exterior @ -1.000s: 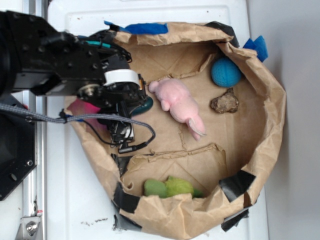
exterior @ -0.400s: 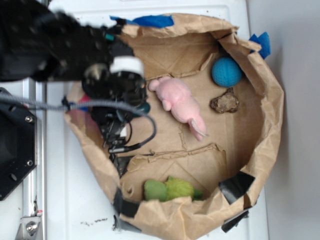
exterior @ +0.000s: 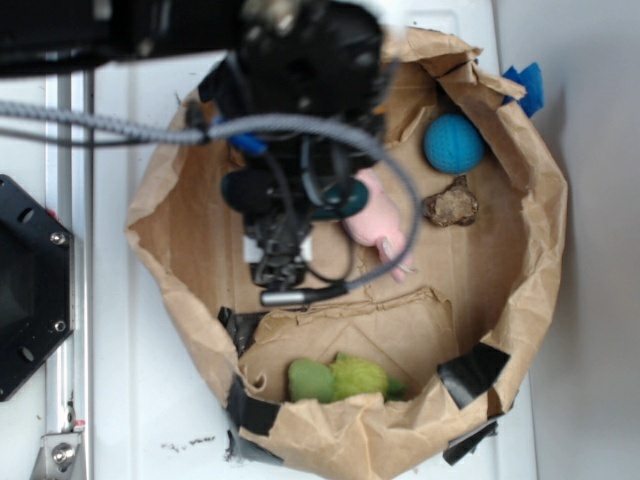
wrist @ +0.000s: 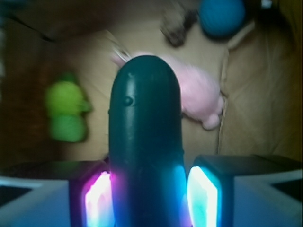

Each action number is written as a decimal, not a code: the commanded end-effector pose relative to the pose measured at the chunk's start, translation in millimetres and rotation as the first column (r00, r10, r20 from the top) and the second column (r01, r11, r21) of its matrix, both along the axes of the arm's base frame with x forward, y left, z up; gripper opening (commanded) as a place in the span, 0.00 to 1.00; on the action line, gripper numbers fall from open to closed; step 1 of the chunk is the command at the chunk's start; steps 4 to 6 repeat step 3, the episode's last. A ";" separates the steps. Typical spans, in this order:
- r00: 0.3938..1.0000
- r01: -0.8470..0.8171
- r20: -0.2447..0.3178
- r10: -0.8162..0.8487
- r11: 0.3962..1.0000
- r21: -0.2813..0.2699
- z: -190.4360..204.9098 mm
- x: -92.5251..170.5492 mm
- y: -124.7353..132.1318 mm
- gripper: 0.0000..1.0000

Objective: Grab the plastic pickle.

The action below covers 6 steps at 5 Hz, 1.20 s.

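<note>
Plastic pickle [wrist: 144, 142] sits clamped between the two fingers [wrist: 202, 196] of the hand [wrist: 150, 197], pointing outward. Beyond the pickle lies the pink plush [wrist: 203, 97], with the fuzzy green toy [wrist: 66, 111] off to its left.

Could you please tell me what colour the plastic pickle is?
Dark green, glossy plastic pickle; clearest in the wrist view.

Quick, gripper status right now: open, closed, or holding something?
Gripper: shut on the dark green, glossy plastic pickle, which stands out from between the jaws.
</note>
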<state>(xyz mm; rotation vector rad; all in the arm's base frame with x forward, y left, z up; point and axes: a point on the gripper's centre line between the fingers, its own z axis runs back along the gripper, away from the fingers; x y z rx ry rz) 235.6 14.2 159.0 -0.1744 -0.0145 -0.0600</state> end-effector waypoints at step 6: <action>0.990 0.010 0.138 -0.017 0.998 0.054 63.4 37.4 -31.1 0.00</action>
